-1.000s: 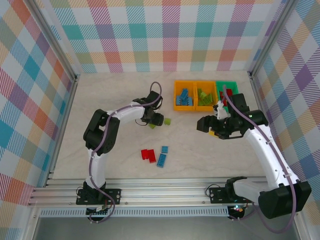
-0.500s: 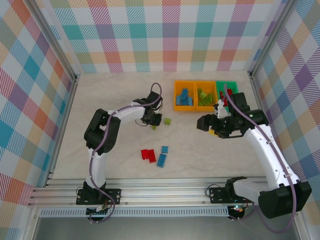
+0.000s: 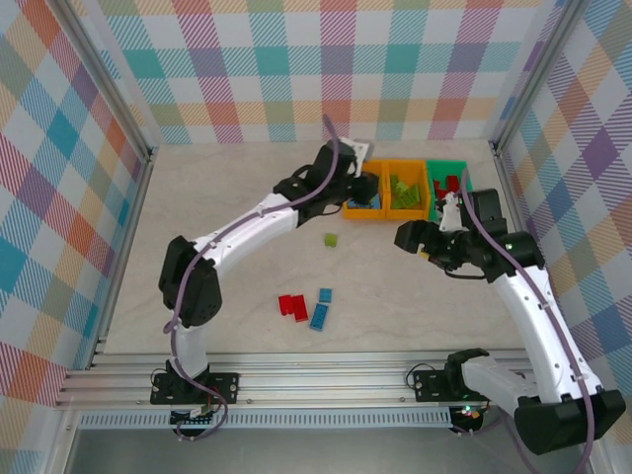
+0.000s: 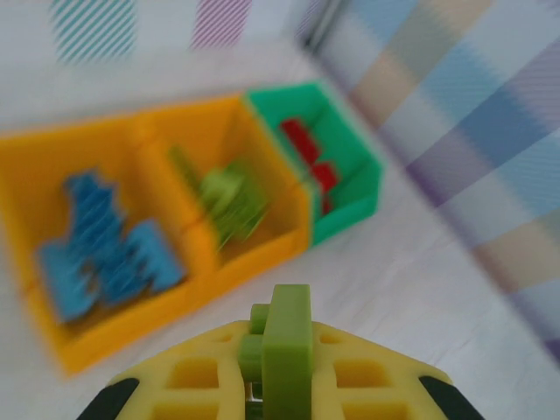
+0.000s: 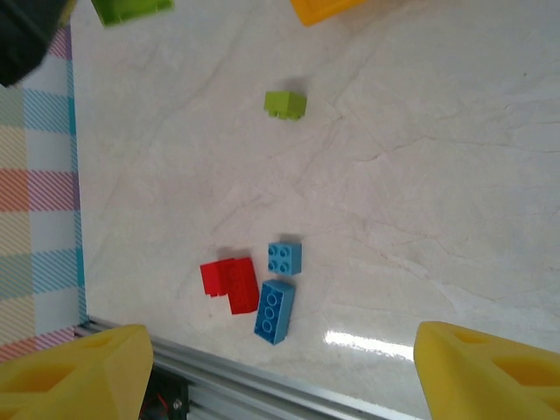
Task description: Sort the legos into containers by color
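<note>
We see left arm [image 3: 247, 222] now reaching far over bins [image 4: 254, 254] | left gripper [image 4: 282, 385] pinches lime brick [image 4: 289, 332] | right gripper [image 3: 408, 238] wide | bins: blue, lime, red

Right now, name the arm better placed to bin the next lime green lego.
Left. The left gripper is shut on a lime green lego, close in front of the orange container that holds lime green ones. The right gripper is open and empty.

counter [image 5: 437, 201] is smooth marble-look stuff with a bit of glare, legos [image 5: 275, 311] and bins [image 4: 140, 315] look like smooth plastic, frame rail [image 3: 326, 373] is bare metal
</note>
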You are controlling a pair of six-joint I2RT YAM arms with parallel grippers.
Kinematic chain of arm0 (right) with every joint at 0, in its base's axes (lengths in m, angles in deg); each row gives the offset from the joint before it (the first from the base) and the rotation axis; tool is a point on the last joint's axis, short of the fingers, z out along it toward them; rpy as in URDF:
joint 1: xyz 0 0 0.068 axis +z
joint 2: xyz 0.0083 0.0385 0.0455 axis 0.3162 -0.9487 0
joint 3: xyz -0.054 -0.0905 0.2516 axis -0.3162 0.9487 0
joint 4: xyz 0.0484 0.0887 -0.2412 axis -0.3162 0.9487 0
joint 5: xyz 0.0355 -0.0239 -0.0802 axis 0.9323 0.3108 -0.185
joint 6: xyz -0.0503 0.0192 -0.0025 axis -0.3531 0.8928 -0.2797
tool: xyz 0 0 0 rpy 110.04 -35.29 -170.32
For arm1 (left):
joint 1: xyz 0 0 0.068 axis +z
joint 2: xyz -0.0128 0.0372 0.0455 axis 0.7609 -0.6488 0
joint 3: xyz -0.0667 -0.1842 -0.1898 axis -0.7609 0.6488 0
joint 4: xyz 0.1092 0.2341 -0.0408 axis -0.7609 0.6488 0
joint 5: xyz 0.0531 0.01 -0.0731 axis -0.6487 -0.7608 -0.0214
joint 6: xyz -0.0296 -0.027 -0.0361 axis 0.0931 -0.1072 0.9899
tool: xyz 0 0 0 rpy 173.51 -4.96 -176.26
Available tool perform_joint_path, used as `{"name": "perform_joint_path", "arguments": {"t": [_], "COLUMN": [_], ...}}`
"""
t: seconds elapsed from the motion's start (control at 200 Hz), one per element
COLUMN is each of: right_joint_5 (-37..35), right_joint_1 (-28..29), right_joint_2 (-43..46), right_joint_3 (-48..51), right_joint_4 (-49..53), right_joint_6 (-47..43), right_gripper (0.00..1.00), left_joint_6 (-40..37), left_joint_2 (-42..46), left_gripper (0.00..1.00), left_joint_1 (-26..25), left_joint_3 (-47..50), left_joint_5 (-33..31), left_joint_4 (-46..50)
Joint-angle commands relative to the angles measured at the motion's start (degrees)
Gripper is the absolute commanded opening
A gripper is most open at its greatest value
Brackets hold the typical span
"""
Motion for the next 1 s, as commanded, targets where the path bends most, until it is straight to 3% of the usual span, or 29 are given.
{"name": "perform_joint_path", "arguments": {"t": [0.0, 0.32, 0.415, 0.5, 0.635, 0.75, 0.865, 0.995], "right_joint_5": [-2.3, -2.2, -2.4, -2.2, -2.7, -3.0, -3.7, -3.9], "right_joint_1": [0.2, 0.1, 0.2, 0.2, 0.2, 0.2, 0.2, 2.5], "right_joint_2": [2.0, 3.8, 4.0, 4.5, 4.4, 4.0, 3.0, -2.5], "right_joint_3": [1.8, 4.0, 3.9, 4.2, 4.1, 3.8, 4.0, 3.6], "right_joint_4": [-2.6, 0.2, 1.1, 1.1, 1.3, 1.0, 0.5, -0.3], "right_joint_6": [3.6, 2.1, 1.5, 1.6, 1.5, 1.5, 1.5, 1.6], "right_gripper": [0.79, 0.80, 0.80, 0.80, 0.81, 0.80, 0.80, 0.77], "left_joint_6": [1.8, 1.7, 1.7, 2.1, 2.4, 1.1, -3.2, -11.1], "left_joint_2": [-10.5, -33.7, -39.1, -41.1, -38.3, -27.7, -8.1, 14.9], "left_gripper": [0.00, 0.04, 0.13, 0.32, 0.37, 0.38, 0.39, 0.43], "left_joint_1": [0.1, -1.1, -1.2, -1.1, -1.2, -1.2, -0.9, -0.8], "left_joint_3": [-4.6, -31.5, -39.6, -42.9, -42.0, -30.3, -1.4, 23.3], "left_joint_5": [-4.4, -9.4, -11.4, -12.5, -9.6, -7.4, -7.2, -6.2], "left_joint_4": [-9.3, -14.5, -12.2, -11.4, -10.3, -13.7, -27.6, -28.1]}}
